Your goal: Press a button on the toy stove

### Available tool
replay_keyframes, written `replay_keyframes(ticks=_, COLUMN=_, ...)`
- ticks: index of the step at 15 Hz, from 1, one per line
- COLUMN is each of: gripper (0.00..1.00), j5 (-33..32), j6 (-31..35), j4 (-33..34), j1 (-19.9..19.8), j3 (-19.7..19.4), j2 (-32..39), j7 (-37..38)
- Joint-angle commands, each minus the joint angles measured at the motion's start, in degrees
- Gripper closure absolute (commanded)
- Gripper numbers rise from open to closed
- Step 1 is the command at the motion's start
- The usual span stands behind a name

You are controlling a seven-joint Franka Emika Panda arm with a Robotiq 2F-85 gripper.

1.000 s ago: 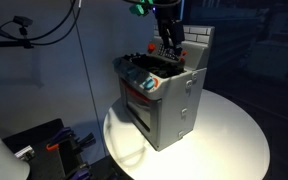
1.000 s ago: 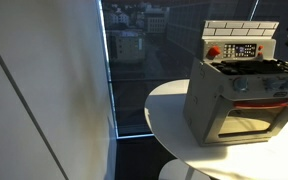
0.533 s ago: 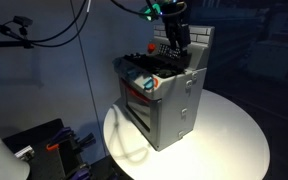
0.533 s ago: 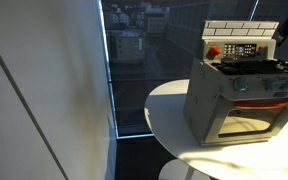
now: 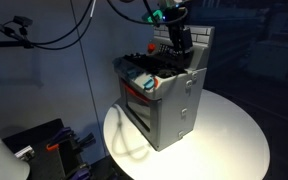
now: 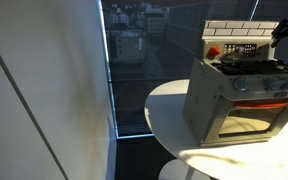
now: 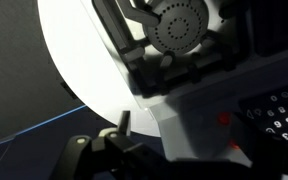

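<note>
The toy stove (image 5: 166, 95) is a silver-grey box with a windowed oven door, red trim and black burners, standing on a round white table (image 5: 229, 140). It shows in both exterior views (image 6: 239, 92). My gripper (image 5: 182, 40) hangs over the stove's rear, right in front of the white brick-pattern back panel (image 5: 199, 42), and looks open and empty. It reaches in from the right edge in an exterior view (image 6: 285, 30). The wrist view shows a burner (image 7: 179, 26), a red button (image 7: 222, 118) and the keypad (image 7: 277, 118); the gripper (image 7: 134, 138) is dark and blurred.
The table edge (image 6: 169, 135) drops off near the stove. A dark window (image 6: 134, 60) is behind the table. A white wall (image 6: 44, 100) is to the side. Black cables (image 5: 44, 30) hang in the background, and dark equipment (image 5: 54, 150) sits low beside the table.
My gripper has shifted a little across the stove top toward the back panel. The stove has not moved.
</note>
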Motion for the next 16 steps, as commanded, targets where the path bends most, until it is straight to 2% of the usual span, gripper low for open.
replay_keyframes(ticks=1, gripper=0.0, j5=-1.8, j6=0.4, j4=1.8, j1=0.9, j3=-1.0, j2=1.3, j7=2.9)
replay_keyframes(ticks=16, gripper=0.0, j5=-1.2, j6=0.1, j4=4.1, j1=1.0, j3=-1.7, j2=3.2, j7=3.0)
